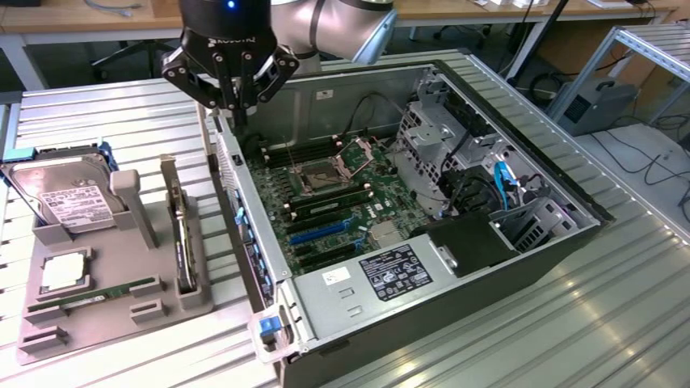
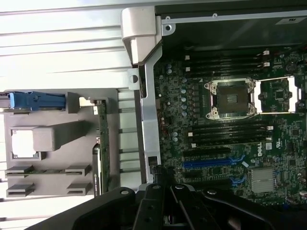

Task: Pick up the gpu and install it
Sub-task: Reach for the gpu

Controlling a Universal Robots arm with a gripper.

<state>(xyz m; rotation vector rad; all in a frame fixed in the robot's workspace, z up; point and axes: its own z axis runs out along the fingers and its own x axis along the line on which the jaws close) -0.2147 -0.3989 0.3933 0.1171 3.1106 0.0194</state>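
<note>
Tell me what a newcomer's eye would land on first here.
The open computer case sits in the middle, its green motherboard laid bare. The black gripper, shut, hangs over the case's far corner on the exterior view's left. Beside the case, a grey holder carries the gpu on edge and a hard drive.

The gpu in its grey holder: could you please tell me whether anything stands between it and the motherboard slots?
Yes: the case's metal wall rises between the gpu and the motherboard; above the wall the way looks open.
</note>
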